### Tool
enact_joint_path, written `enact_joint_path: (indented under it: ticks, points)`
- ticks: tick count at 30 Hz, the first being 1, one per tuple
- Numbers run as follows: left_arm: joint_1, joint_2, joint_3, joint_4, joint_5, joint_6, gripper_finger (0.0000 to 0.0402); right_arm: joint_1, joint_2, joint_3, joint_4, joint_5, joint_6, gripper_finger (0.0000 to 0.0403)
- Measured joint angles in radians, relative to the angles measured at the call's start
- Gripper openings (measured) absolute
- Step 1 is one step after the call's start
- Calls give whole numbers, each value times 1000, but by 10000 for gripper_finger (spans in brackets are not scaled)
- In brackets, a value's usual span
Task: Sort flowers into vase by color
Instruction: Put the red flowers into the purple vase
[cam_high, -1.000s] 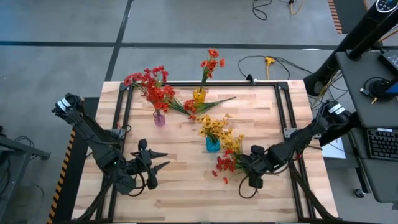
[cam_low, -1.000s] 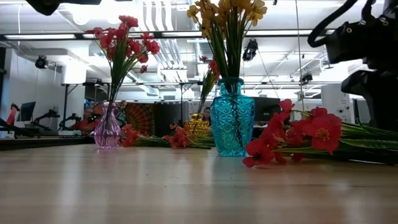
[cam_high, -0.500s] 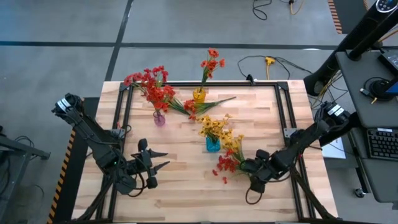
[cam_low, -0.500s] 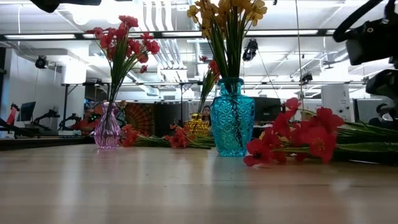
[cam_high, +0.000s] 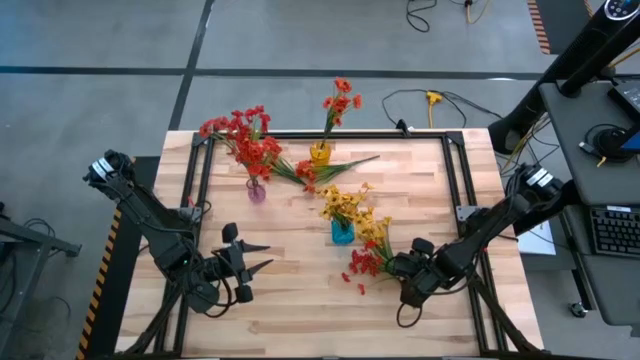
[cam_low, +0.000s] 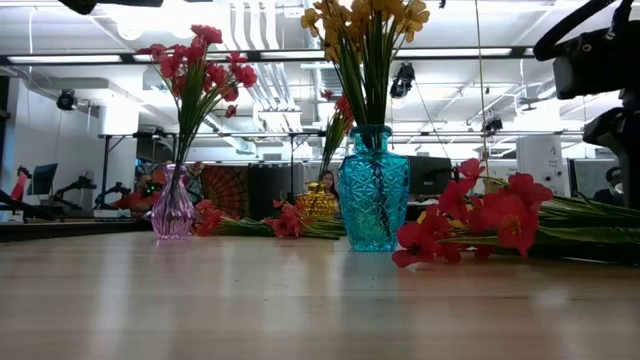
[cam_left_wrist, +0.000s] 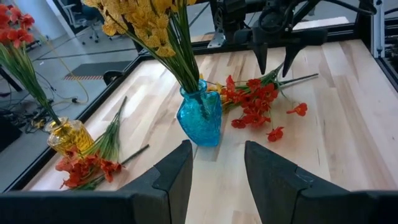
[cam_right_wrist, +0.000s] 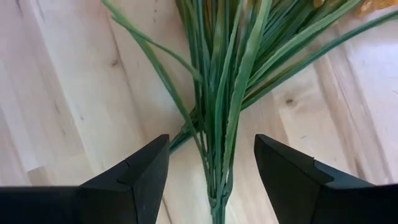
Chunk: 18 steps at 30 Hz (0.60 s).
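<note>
Your right gripper (cam_right_wrist: 211, 168), fingers spread, hovers over the thin green stems (cam_right_wrist: 217, 93) of a red sprig bundle (cam_high: 364, 263) lying flat on the pale wooden table (cam_high: 300, 310), at five o'clock from the faceted blue glass vase (cam_high: 342, 232) of yellow blooms. At twelve o'clock from it stands a yellow vase (cam_high: 319, 152); at ten o'clock, a pink vase (cam_high: 256, 190) with red flowers. Loose sprigs (cam_high: 310, 172) lie between those. Your left gripper (cam_high: 262, 256) waits at eight o'clock, fingers apart. Since a second ago, your right gripper has shifted slightly toward four o'clock.
</note>
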Motion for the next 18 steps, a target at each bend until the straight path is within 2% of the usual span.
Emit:
enact_joint_path:
  ticks: [10, 18]
  points:
    - [0, 0, 0, 0, 0, 2, 130, 0, 72, -1, 6, 0, -10, 222]
    - [0, 0, 0, 0, -1, 2, 130, 0, 73, -1, 11, 0, -8, 173]
